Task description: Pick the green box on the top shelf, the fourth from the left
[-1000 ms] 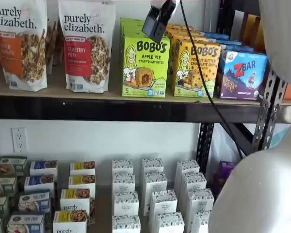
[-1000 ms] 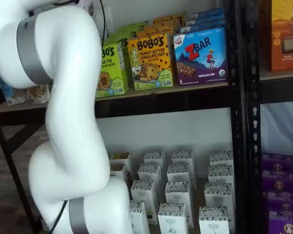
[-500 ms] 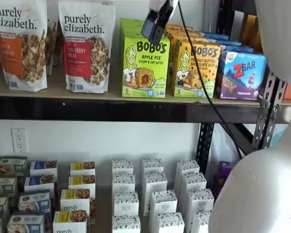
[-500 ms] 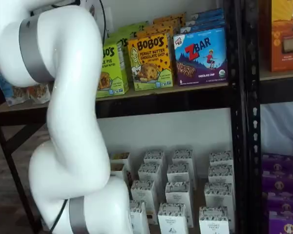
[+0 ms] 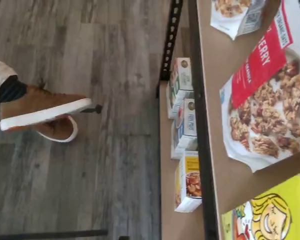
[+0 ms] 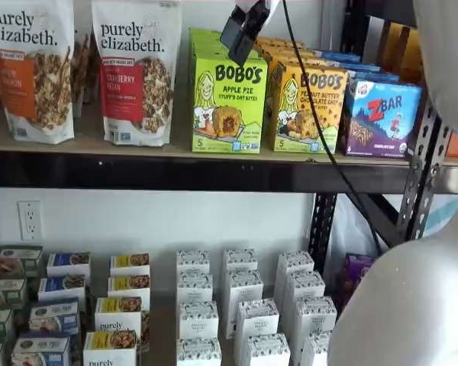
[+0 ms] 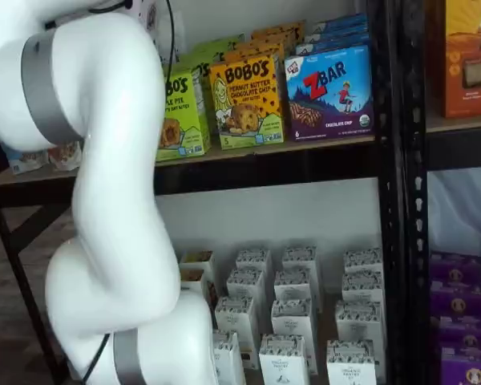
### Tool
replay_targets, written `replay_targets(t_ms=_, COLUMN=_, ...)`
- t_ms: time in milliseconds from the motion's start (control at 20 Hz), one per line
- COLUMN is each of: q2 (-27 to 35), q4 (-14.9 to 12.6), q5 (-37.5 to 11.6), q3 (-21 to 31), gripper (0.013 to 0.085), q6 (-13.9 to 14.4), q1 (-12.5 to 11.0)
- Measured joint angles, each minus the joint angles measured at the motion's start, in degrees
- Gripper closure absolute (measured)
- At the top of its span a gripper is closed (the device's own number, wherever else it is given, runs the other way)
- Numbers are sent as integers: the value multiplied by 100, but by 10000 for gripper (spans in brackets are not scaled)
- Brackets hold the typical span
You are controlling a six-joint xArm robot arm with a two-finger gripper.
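The green box (image 6: 227,107) stands upright at the front of the top shelf (image 6: 137,171), a lime carton reading "BOBO'S Apple Pie". In a shelf view the white arm hides the left part of the green box (image 7: 180,112). My gripper (image 6: 239,36) hangs from above in front of the box's upper right corner, its black fingers seen side-on with nothing in them; it is open. The wrist view catches a corner of the green box (image 5: 262,215) on the tan shelf board (image 5: 215,100).
Purely Elizabeth granola bags (image 6: 136,72) stand left of the green box. An orange-yellow Bobo's box (image 6: 309,107) and a blue Zbar box (image 6: 382,118) stand right of it. Small white cartons (image 6: 237,305) fill the lower level. A brown shoe (image 5: 40,107) is on the floor.
The gripper has risen slightly and edged left in front of the green box's top. The boxes have not moved.
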State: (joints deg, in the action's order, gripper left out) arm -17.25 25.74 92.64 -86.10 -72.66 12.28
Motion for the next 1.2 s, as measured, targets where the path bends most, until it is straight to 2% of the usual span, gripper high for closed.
replay_targets(t_ms=400, q2=-432, q4=-190, q5=-1104, q3=630, gripper=130, q6=87, q1=172)
replay_targets(t_ms=550, q2=-468, q4=-294, q5=-1285, q3=709, gripper=130, q6=140, q1=247)
replay_targets(t_ms=850, q2=-302, q4=-446, q5=-1203, q3=546, gripper=130, q6=156, q1=281)
replay_targets(t_ms=1050, q2=-123, q4=-438, q5=-1125, q3=340, gripper=130, q6=79, q1=189)
replay_targets(t_ms=1200, q2=92, q4=-460, q5=-869, q3=53, gripper=130, q6=7, q1=99)
